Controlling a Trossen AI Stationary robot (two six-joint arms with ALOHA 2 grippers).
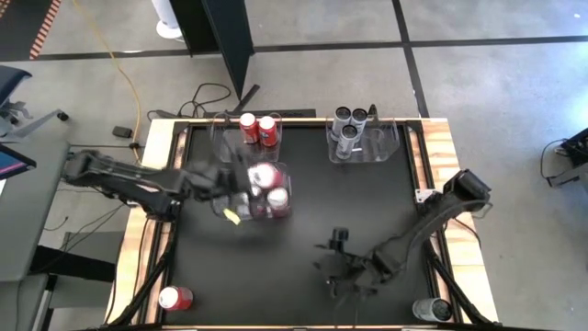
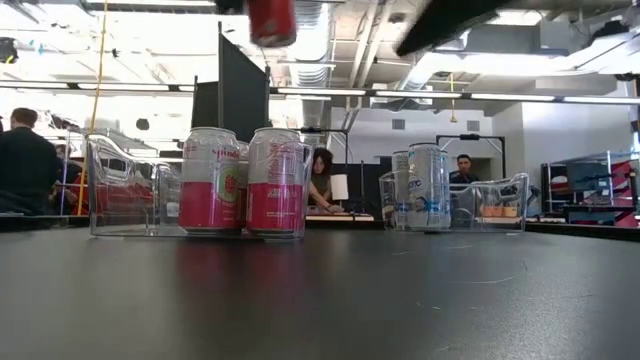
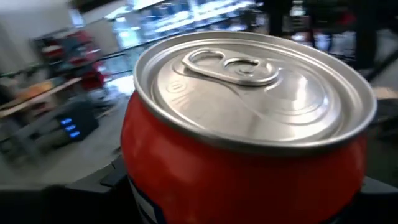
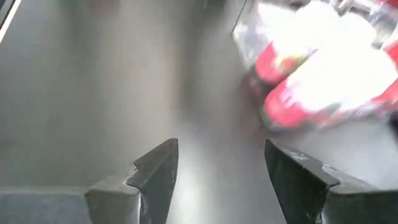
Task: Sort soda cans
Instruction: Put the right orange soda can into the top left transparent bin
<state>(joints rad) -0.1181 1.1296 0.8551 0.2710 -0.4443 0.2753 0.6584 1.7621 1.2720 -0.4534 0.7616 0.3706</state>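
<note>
Gleaming blk tabletop (image 2: 320,300), busy wkshop behind

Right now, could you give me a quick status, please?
Left gripper holds a red soda can high over the bins. Right gripper open, empty, well above table. Nothing in the way.

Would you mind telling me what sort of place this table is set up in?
Probably a robotics lab or workshop in an industrial-style hall. The low view shows exposed ceiling ducts, people at desks behind the table, and shelving; from above, the floor is bare concrete with cables trailing.
</note>
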